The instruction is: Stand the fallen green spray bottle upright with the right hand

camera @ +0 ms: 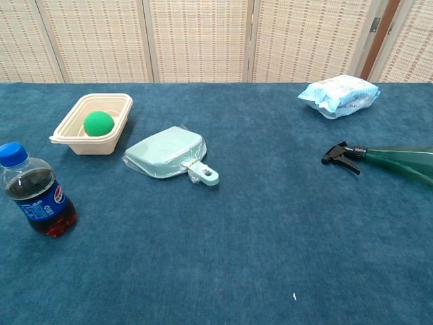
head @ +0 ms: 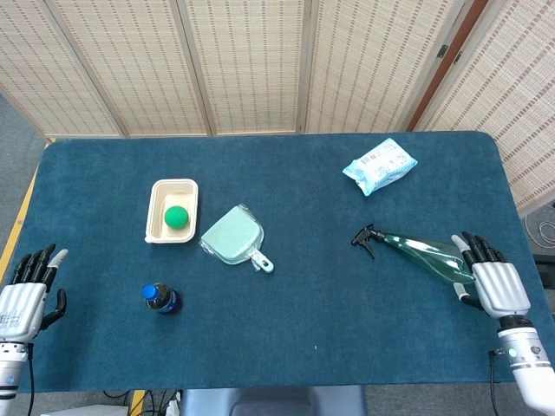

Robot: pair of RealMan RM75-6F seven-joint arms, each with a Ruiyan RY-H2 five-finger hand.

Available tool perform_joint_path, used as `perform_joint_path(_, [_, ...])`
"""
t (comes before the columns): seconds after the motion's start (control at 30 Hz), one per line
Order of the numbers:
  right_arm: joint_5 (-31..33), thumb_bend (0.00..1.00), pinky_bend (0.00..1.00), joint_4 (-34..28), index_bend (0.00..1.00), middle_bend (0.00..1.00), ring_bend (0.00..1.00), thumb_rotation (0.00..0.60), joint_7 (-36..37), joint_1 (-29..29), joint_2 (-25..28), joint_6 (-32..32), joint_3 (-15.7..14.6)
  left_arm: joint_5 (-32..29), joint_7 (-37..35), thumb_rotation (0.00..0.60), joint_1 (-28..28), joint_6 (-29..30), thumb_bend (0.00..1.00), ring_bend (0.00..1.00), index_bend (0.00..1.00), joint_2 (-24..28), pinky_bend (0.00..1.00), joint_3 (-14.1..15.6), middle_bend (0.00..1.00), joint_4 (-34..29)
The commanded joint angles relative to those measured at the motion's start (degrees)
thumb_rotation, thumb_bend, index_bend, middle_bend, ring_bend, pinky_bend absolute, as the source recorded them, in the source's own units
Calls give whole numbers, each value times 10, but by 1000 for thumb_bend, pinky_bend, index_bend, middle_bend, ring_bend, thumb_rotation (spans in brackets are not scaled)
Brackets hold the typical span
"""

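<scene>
Near the desk's right edge, the translucent green plastic spray bottle [head: 429, 256] lies on its side on the blue felt desk [head: 347, 321], its long axis running left to right with the black trigger nozzle [head: 365, 237] pointing left toward the middle and its broad base at the right hand [head: 492, 282]. That hand, fingers [head: 476, 247] spread and gripping nothing, sits just beside the base, touching or nearly so; I cannot tell which. The left hand [head: 24, 299], likewise open-fingered and empty, is well apart at the opposite edge, so the right is much the nearer.

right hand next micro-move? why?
Probably ease the right hand forward and close its fingers around the body of the green spray bottle. The bottle lies on its side, nozzle away from the hand, whose fingers are spread at its base end, gripping nothing.
</scene>
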Motion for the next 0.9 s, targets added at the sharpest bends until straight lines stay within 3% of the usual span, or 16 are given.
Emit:
perform_joint_path(0.03, [1,297,195,5,11,39,25,600,-1,-1,-1,-1,-3,3,1,600,0,2,612,0,63,-2,0,1,0,1])
perform_joint_path(0.47, [40,297,195,17,0,39,26,600,-30,26,-3,-54,3,12,-5,600,-1,4,612,0,63,-6,0,5,0,9])
perform_joint_path(0.9, [130,297,195,-43,0,43,26,600,-138,82,34,-119,22,22,-38,600,0,1,613,0,63,-4,0,13,0,34])
